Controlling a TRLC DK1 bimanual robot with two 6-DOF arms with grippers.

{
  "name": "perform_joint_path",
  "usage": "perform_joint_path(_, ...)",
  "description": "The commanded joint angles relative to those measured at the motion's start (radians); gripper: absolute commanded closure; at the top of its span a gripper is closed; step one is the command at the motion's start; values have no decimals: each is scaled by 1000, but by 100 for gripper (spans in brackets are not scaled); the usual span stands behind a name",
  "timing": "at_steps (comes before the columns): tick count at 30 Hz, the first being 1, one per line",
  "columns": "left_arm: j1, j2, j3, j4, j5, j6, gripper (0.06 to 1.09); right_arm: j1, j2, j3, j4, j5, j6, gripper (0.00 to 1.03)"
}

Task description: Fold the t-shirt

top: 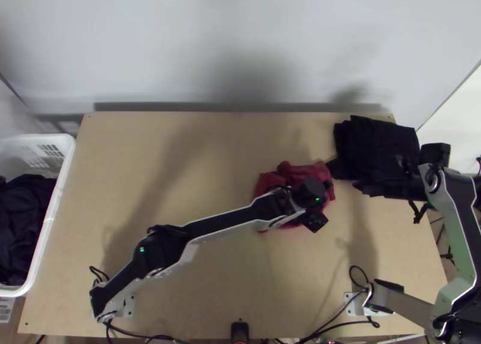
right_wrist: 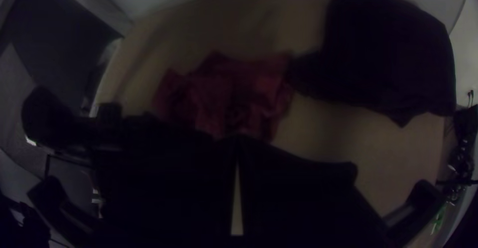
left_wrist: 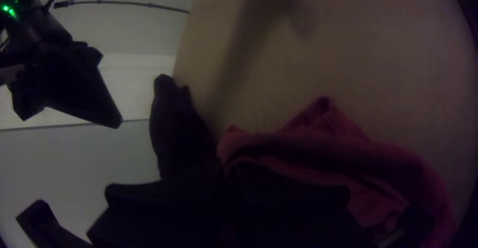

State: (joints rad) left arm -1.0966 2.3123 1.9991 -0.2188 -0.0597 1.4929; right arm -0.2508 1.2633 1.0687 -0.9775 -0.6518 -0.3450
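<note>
The red t-shirt (top: 287, 174) lies bunched right of the table's middle. Over it is my left gripper (top: 308, 192), its fingertips hidden from above. In the left wrist view the left gripper (left_wrist: 223, 171) has its dark fingers together at an edge of the red t-shirt (left_wrist: 318, 148). From the right, my right gripper (top: 357, 186) points toward the red cloth, in front of the black cloth. The right wrist view has the right gripper (right_wrist: 237, 141) shut, its tips against the near side of the red cloth (right_wrist: 224, 91) in that picture; contact cannot be told.
A black cloth (top: 373, 145) lies in a folded-looking heap at the table's far right corner, one end close to the red shirt. A white basket (top: 57, 205) with dark cloth stands beyond the left edge. Bare wood (top: 198, 157) spreads across the table's left half.
</note>
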Motion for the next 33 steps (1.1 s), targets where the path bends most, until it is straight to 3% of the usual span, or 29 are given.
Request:
perform_joint_path(1, 15, 130, 56, 7, 3, -16, 89, -36, -27, -19, -7, -20, -8, 100)
perform_joint_path(3, 30, 160, 59, 45, 0, -16, 89, -35, -28, -18, -7, -28, -6, 100)
perform_joint_path(4, 38, 173, 59, 64, -8, -17, 80, -35, -28, -16, -7, -29, -3, 100)
perform_joint_path(5, 44, 183, 59, 70, -23, -20, 56, -35, -31, -18, -7, -34, -2, 100)
perform_joint_path(8, 61, 182, 55, 67, -28, -26, 46, -35, -36, -16, -7, -39, 0, 100)
perform_joint_path(11, 69, 154, 58, 49, -23, -23, 10, -35, -39, -21, -9, -39, -2, 100)
perform_joint_path(22, 66, 18, 156, -455, 23, -52, 10, -30, -45, -23, -9, -40, -3, 100)
perform_joint_path(33, 83, -47, 234, -628, 35, -125, 11, -15, -56, -30, -9, -42, 5, 100)
